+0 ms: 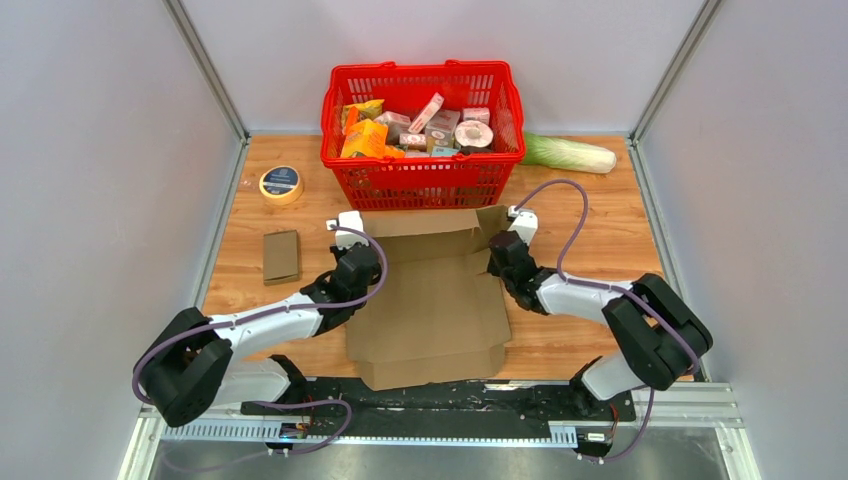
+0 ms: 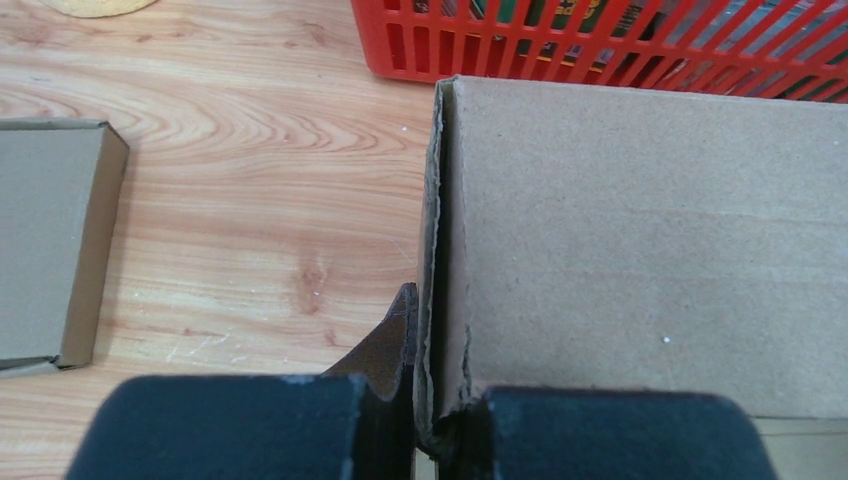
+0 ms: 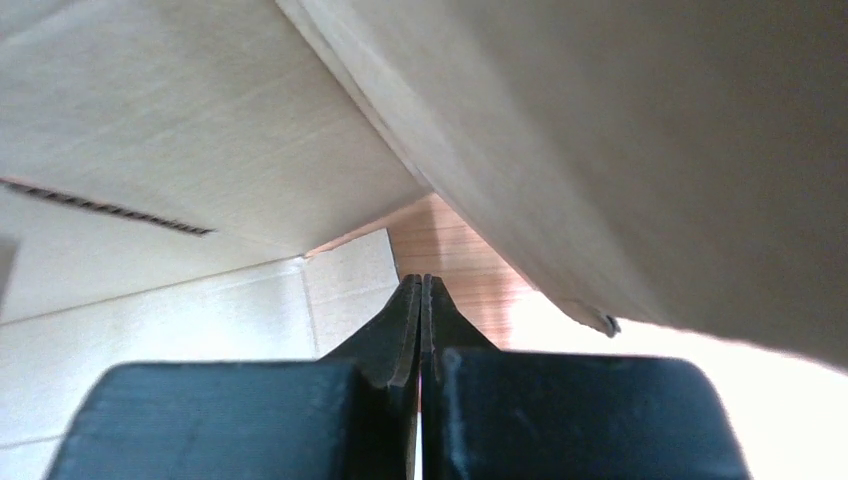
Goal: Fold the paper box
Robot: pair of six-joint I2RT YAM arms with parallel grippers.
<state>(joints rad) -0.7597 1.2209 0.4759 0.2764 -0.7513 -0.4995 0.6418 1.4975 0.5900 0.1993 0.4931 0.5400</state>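
Fingers (image 2: 395, 345) of the left gripper (image 1: 350, 228) are clamped on the left edge of an upright rear flap of the cardboard box (image 1: 430, 300). The right gripper (image 1: 520, 222) has its fingers (image 3: 405, 330) pressed tip to tip with nothing visible between them. They sit under a tilted panel, and I cannot tell whether they touch it. On the wooden table (image 1: 600, 230), the box lies mostly unfolded just in front of the red shopping basket (image 1: 420, 185), with its raised flap close to the basket's front wall. A napa cabbage (image 1: 570, 153) lies just right of the basket. A small flat carton (image 1: 281, 256) sits to the basket's front-left, and a tape roll (image 1: 281, 184) sits to its left.
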